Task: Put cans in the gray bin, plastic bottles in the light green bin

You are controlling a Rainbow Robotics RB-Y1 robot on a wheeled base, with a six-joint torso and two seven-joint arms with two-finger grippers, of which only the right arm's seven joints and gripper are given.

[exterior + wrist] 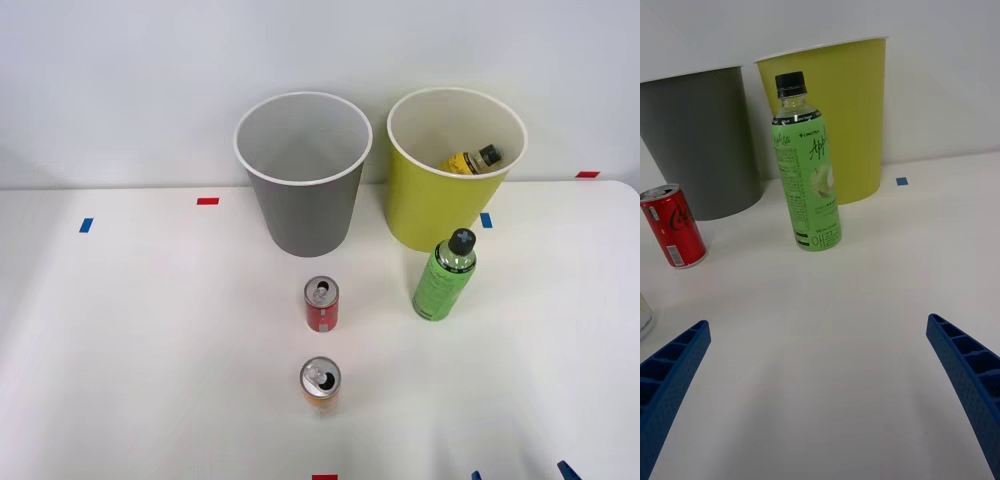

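We see a white desk point(150, 340) carrying the gray bin point(303, 175) and light green bin point(450, 170) side by side at the back, the green-labelled bottle point(444, 276) upright before the latter, a red can point(321, 305), an orange can point(320, 385) nearer, and small tape marks point(207, 201).

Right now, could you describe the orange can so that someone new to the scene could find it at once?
Start at the gray bin at the back of the white table. Two short cans stand in a line in front of it. The orange can is the one farther from the bin, in front of the red can and well left of the tall green bottle.
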